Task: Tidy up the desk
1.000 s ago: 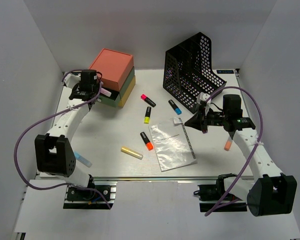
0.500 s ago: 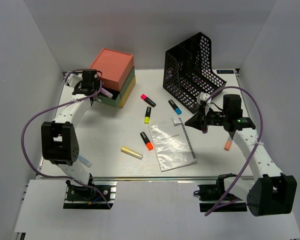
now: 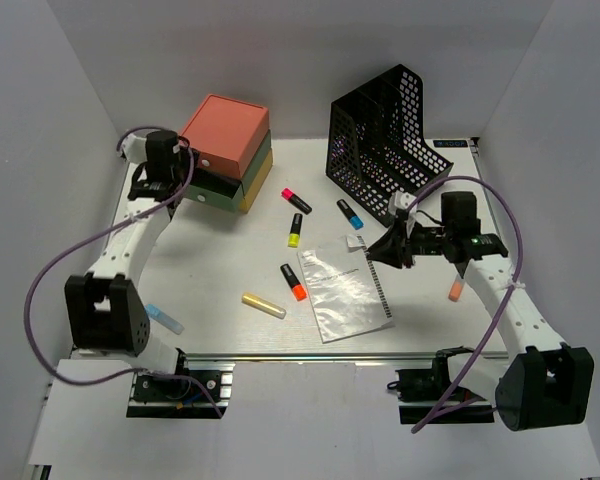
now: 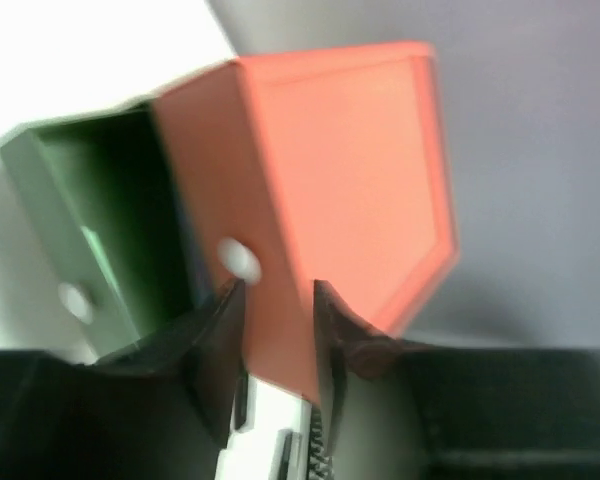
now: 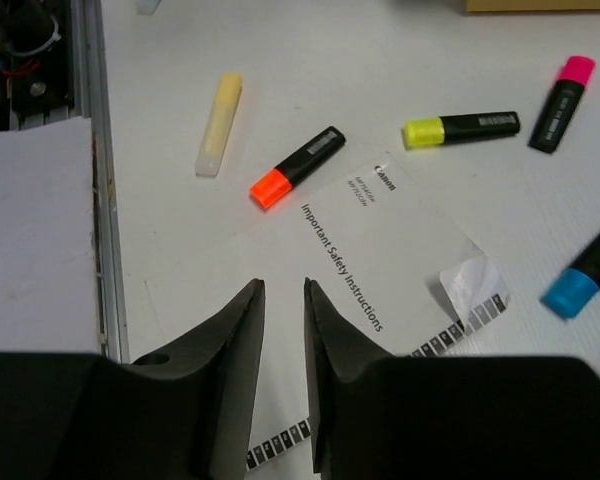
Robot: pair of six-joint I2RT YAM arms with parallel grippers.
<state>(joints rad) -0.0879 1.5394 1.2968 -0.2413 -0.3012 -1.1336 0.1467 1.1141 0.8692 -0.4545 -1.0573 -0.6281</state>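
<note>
- While its jaws stand slightly parted and empty, the right pincer (image 5: pixel 282 290) hangs over the instruction sheet (image 5: pixel 380 265), the desk (image 5: pixel 380 60) well below.
- Farther back, the left pincer (image 4: pixel 277 290), released, faces the drawer box (image 4: pixel 350 170), desk beneath it too.

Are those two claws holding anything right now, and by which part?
Nothing. The left gripper stands open before the stacked pink-green-yellow drawer box, the right gripper open above the white instruction booklet; both gaps are empty.
</note>
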